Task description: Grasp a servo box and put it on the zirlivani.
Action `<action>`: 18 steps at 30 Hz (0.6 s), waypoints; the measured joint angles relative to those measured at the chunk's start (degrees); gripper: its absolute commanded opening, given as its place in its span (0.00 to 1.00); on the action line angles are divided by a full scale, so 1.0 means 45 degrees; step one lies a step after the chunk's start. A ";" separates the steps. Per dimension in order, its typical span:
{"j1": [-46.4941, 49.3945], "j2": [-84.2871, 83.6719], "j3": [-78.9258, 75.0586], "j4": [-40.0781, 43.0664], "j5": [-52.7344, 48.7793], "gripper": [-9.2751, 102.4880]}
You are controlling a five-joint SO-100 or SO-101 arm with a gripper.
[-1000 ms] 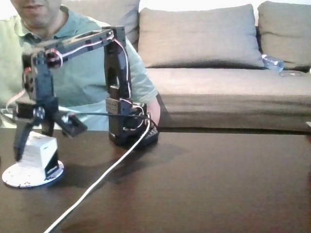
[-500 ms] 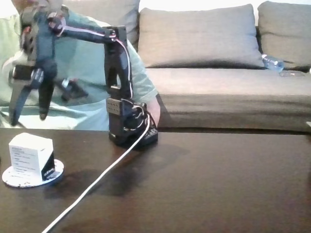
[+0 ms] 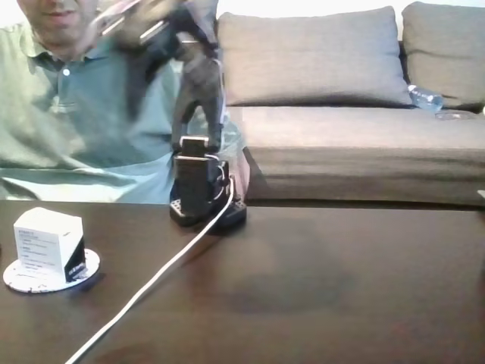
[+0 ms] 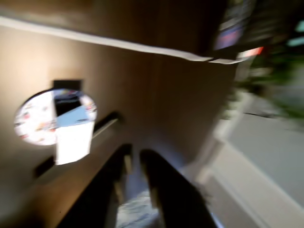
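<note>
The fingers (image 4: 134, 159) rise from the bottom edge of the blurred wrist view as two dark prongs with a narrow gap between them, seemingly almost together and holding nothing, though the blur makes that hard to judge. The servo box (image 4: 73, 137) lies well apart from them, up and to the left in that view, sitting on the zirlivani (image 4: 35, 118). In the fixed view the servo box (image 3: 47, 244) stands upright on the zirlivani (image 3: 23, 277) at the left end of the dark bench (image 3: 341, 288). The arm (image 3: 197, 114) is a raised blur above its base, and a white cable (image 3: 151, 280) crosses the bench.
</note>
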 measured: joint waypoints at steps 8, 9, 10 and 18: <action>-0.0742 0.6055 0.7422 -0.4590 -0.0625 0.09; -0.0703 0.6875 0.8652 -0.5293 -0.0781 0.09; -0.0664 0.7637 0.9883 -0.6074 -0.0937 0.09; -0.0703 0.9746 1.8008 -1.0566 -0.0762 0.09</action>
